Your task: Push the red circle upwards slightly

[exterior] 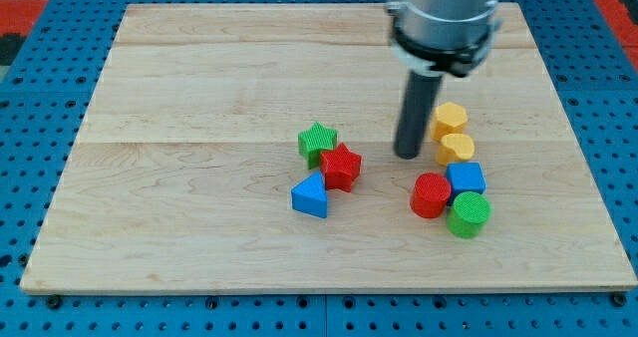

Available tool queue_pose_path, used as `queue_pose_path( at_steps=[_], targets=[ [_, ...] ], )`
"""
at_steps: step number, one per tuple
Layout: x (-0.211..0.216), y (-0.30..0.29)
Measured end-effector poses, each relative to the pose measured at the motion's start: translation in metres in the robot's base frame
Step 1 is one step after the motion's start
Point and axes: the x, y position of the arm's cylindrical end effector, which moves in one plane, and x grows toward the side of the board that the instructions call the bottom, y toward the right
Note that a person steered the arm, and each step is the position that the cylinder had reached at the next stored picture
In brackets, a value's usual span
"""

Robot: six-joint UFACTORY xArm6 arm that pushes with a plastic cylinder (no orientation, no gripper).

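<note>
Red circle (431, 194) just below my tip (407, 155), apart; no end effector, only rod.

Blue cube (466, 177) and green cylinder (469, 215) crowd the red circle's (431, 194) right.

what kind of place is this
Probably a robotics lab bench: a wooden board on a blue pegboard table, small coloured blocks like the red circle, and my tip just above it.

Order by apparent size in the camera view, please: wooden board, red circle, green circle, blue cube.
1. wooden board, by far the largest.
2. red circle, green circle and blue cube look about alike, so I do not rank them.
</note>
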Motion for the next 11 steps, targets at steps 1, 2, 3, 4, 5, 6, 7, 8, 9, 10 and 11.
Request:
queue_pose_path(
  at_steps=[1, 2, 3, 4, 5, 6, 7, 8, 9, 10, 11],
  targets=[
    [0.038, -0.014],
    [0.057, -0.067],
    [0.117, -0.034],
    [0.133, 0.015],
    [0.103, 0.047],
    [0.078, 0.045],
    [0.06, 0.022],
    [0.025, 0.02],
    [-0.016, 0.02],
    [-0.028, 0.018],
    [-0.036, -0.022]
  ],
)
